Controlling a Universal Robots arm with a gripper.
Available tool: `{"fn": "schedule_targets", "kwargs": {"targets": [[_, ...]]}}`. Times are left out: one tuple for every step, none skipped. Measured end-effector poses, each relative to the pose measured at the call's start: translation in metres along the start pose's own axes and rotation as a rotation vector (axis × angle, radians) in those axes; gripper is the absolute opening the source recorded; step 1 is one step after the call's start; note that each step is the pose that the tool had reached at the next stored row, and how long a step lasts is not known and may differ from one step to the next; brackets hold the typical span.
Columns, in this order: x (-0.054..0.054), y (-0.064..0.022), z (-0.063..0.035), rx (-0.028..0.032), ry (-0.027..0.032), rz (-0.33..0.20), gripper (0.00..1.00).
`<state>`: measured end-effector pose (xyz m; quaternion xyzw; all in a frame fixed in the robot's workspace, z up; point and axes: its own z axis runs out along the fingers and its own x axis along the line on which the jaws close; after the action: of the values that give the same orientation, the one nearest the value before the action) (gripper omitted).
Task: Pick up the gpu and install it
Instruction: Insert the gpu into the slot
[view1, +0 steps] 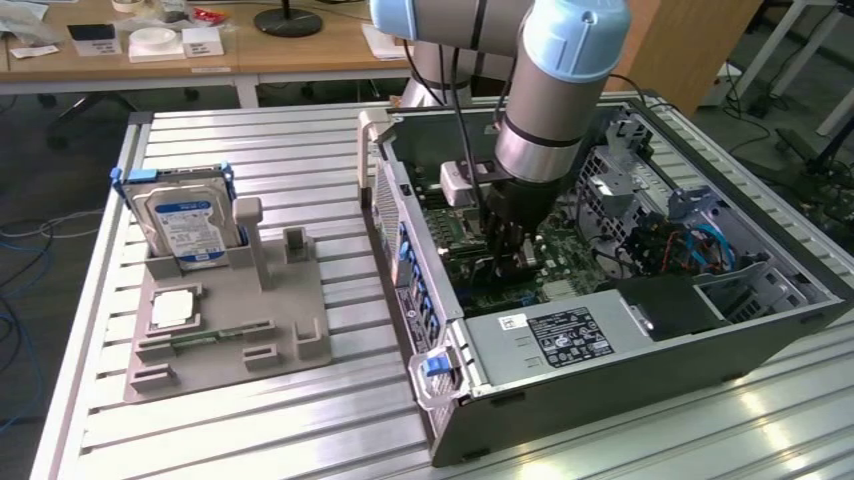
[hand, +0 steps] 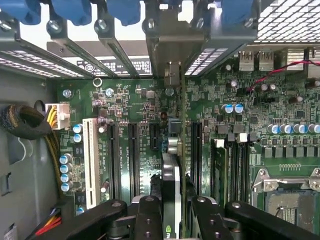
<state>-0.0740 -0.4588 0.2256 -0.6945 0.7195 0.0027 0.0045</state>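
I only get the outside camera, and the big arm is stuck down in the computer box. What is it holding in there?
Observer: The gripper holds the gpu edge-on between its fingers, above the green motherboard.
Operator: Is it near a slot?
Observer: Yes, long black slots run on both sides of the card, plus a white slot.
Operator: What else is down there?
Observer: An empty processor socket sits on the board, with its metal frame around it.
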Motion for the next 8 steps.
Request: {"fn": "schedule_targets", "kwargs": {"targets": [[0.0, 0.0001, -0.0011, 0.0023, -0.0005, 0.0, 0.27], [0.0, 0.0, -0.0022, 0.0056, -0.0022, 0.0, 0.28], [-0.001, -0.0002, -0.0039, 0.0076, -0.0038, 0.0, 0.28], [0.0, -0.0001, -0.0072, 0.0083, -0.0026, 0.0, 0.33], [0.0, -0.0001, -0.0115, 0.0092, -0.0016, 0.0, 0.33], [0.0, -0.0001, -0.0157, 0.0098, -0.0016, 0.0, 0.33], [0.0, -0.0001, -0.0203, 0.0102, -0.0016, 0.0, 0.33], [0.0, -0.0001, -0.0248, 0.0105, -0.0015, 0.0, 0.33]]}}
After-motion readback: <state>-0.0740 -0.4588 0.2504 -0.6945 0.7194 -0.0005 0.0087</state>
